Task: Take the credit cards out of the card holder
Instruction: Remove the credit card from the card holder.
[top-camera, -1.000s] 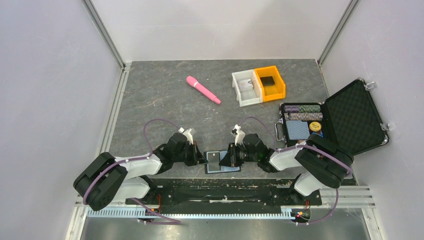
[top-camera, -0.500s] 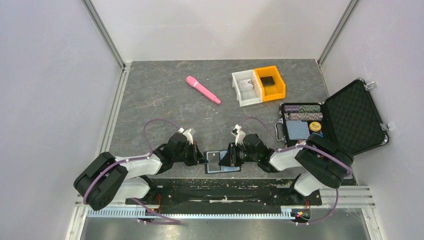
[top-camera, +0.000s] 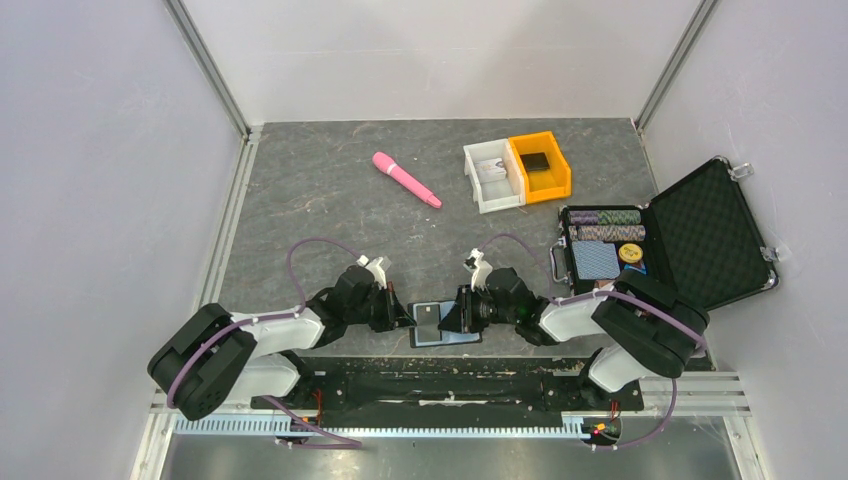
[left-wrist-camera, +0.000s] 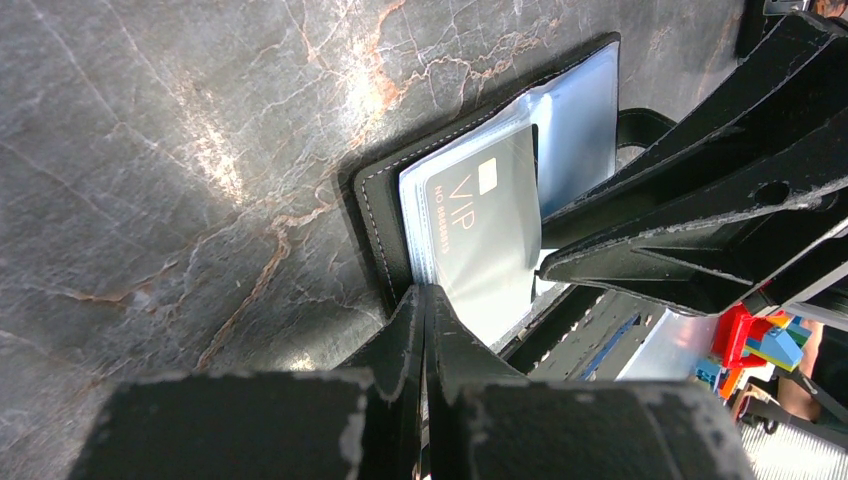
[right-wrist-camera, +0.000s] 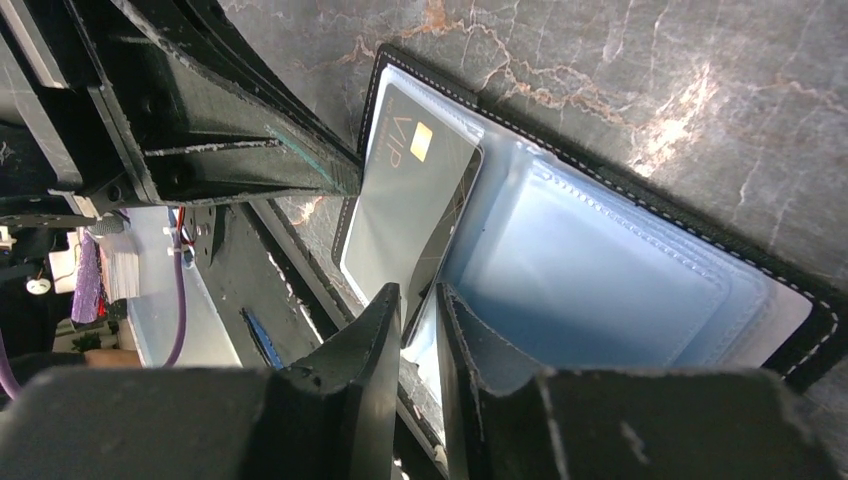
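Grey marbled table (top-camera: 330, 220) stands between white walls, with both arms reaching inward along its near edge. The card holder (top-camera: 445, 327) lies opened flat on the table at that near edge, directly between the two grippers, with its clear inner sleeves facing up. A grey card (right-wrist-camera: 410, 200) marked "VIP", with a gold chip, lies straight in a clear sleeve on the half nearer the left arm. The left gripper (left-wrist-camera: 422, 300) has its jaws closed tight, fingertip against fingertip, and the tips rest at the edge of the holder beside the card; whether any material is pinched between them cannot be told. The right gripper (right-wrist-camera: 420, 310) has its jaws narrowly parted, with the near corner of the card in the gap between them; whether either finger presses on the card cannot be told. Farther back on the table lie a pink stick (top-camera: 406, 179) and, well apart from it, a white bin (top-camera: 492, 176) touching an orange bin (top-camera: 540, 166). An open black briefcase (top-camera: 700, 235) holding chips sits at the right side.
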